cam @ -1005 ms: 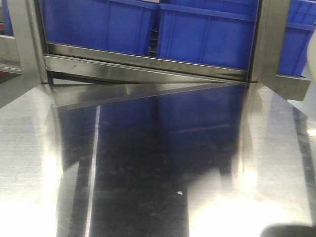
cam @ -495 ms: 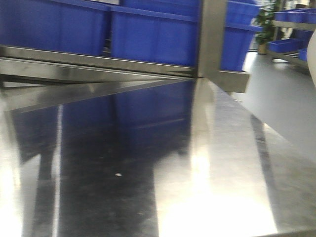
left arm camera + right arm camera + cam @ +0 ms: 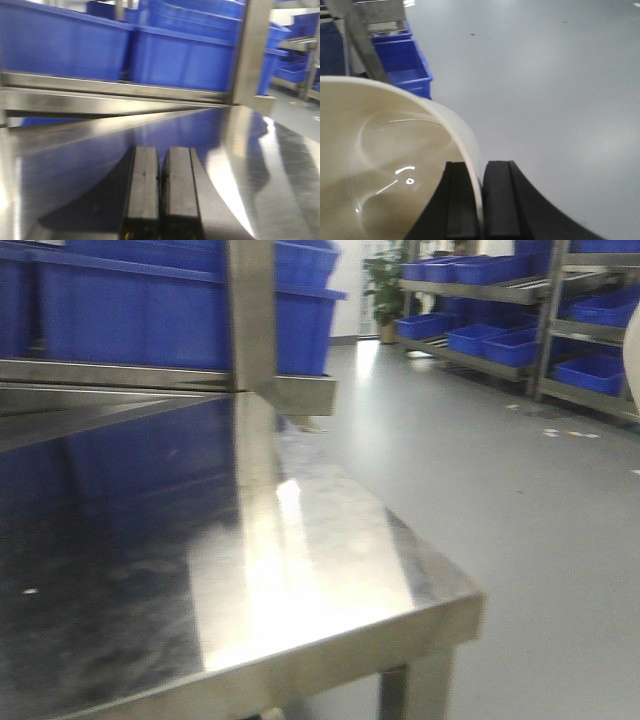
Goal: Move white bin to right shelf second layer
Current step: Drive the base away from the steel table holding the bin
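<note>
The white bin (image 3: 380, 165) fills the left of the right wrist view, glossy and cream inside. My right gripper (image 3: 480, 165) is shut on its rim, one finger inside the wall and one outside, over grey floor. A sliver of the white bin (image 3: 633, 350) shows at the front view's right edge. My left gripper (image 3: 161, 150) is shut with nothing in it, low over the steel table (image 3: 260, 160). A steel shelf rack (image 3: 480, 290) with blue crates stands far off on the right; I cannot tell which tier is the second layer.
Large blue crates (image 3: 150, 310) sit on a rack behind a steel post (image 3: 250, 310) at the table's back. The table's corner (image 3: 470, 610) ends over grey floor (image 3: 500, 470). A blue crate (image 3: 400, 62) sits beyond the bin.
The front view has swung to the right: the table and blue crates slid left, and the floor and the far racks came into view.
</note>
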### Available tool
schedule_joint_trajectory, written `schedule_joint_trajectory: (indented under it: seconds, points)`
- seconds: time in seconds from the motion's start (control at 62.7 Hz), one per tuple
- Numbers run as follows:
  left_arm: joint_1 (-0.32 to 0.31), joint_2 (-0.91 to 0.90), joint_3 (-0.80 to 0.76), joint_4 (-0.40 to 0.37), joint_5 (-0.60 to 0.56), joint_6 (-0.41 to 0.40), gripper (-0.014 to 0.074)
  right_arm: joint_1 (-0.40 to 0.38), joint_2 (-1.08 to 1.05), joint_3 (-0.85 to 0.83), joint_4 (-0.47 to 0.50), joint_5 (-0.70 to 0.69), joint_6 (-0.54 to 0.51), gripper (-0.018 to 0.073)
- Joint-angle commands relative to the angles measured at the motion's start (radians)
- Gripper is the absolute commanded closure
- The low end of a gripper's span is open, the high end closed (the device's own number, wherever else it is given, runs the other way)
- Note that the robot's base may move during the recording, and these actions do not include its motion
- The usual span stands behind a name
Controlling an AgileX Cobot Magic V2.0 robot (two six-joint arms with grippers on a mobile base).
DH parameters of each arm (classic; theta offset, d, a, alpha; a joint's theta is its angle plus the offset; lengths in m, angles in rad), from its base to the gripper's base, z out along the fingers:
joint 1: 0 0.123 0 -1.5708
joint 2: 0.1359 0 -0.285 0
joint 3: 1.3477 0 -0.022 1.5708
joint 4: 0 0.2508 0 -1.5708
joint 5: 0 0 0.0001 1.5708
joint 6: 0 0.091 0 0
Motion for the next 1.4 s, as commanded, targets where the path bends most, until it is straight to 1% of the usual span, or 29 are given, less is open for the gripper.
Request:
schedule_joint_trajectory:
  seconds: [0.0,1.388]
  points:
    - [0.001,-0.016,0.027,-0.007,-0.081,-0.004,0.0512,-0.007,0.003,-0.028,-0.002,-0.090,-0.002,0.0510]
    - [0.001,-0.016,0.027,-0.007,-0.081,-0.004,0.0512,-0.007,0.003,-0.028,-0.002,-0.090,-0.001,0.0510]
